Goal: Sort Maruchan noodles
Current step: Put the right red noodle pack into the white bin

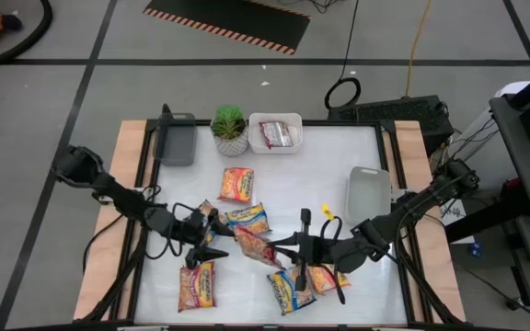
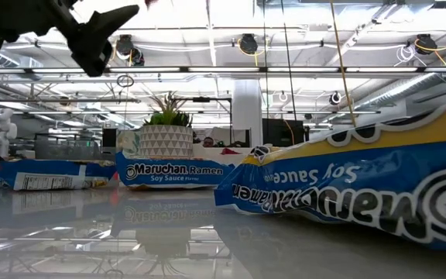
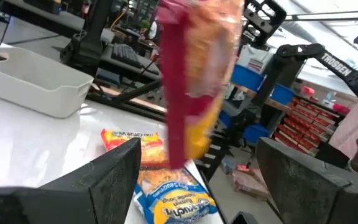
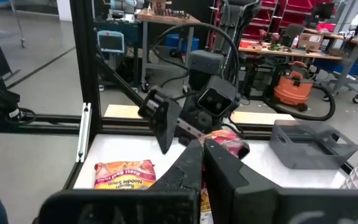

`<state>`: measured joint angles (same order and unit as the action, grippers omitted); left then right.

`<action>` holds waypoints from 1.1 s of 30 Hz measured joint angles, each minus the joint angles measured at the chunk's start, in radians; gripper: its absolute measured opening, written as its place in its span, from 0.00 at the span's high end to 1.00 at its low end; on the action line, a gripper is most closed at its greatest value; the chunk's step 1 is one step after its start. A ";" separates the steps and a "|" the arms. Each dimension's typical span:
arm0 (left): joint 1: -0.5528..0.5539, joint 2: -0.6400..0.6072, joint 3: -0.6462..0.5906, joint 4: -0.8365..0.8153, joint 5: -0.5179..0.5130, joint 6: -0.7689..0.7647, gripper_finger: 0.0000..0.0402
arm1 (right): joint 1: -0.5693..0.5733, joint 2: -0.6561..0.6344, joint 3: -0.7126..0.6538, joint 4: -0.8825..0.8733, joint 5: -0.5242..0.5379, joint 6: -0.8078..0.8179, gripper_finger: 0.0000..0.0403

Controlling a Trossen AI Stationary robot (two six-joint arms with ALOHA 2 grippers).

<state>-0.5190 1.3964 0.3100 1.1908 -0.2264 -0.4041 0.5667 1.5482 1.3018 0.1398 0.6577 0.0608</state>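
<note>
Several yellow-orange Maruchan packets lie flat on the white table top. They include an orange one [image 1: 236, 184], a blue one [image 1: 247, 218], a red one [image 1: 199, 285] and a blue one [image 1: 290, 290] next to an orange one [image 1: 325, 276]. Another packet [image 1: 279, 135] sits in the far white tray [image 1: 256, 119]. My right gripper [image 1: 279, 250] [image 4: 202, 149] is shut on a red-trimmed packet [image 1: 256, 246] [image 3: 191, 81]. My left gripper [image 1: 217, 244] [image 3: 197, 155] faces it, open, with its fingers standing on either side of the packet's free end, apart from it. My right gripper pinches the red-trimmed packet between its two fingers by the end [image 4: 224, 142] that points to the table's right. The fingers reach in level from the right. The packet stands on edge, lifted clear of the table, and sticks out toward my left gripper.
A potted green plant [image 1: 229, 129] stands at the far edge between a grey tray [image 1: 175, 138] and the white tray. A second white tray [image 1: 368, 188] sits on the right side. Bare table lies in the middle, far of the grippers. Wooden rails [image 1: 122, 184] border the table.
</note>
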 joint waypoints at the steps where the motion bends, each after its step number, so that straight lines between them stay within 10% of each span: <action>1: 0.000 0.011 0.012 0.000 0.000 0.005 0.20 | 0.000 0.000 0.000 0.007 -0.001 -0.004 1.00; 20: 0.000 0.221 0.285 -0.040 0.051 0.149 0.22 | 0.027 0.000 0.000 0.013 -0.004 -0.016 1.00; 33: 0.017 0.221 0.287 -0.032 0.055 0.148 0.68 | 0.031 0.000 0.000 0.005 0.006 0.000 1.00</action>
<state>-0.5022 1.6171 0.5972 1.1589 -0.1719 -0.2562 0.5972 1.5485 1.3018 0.1448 0.6641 0.0611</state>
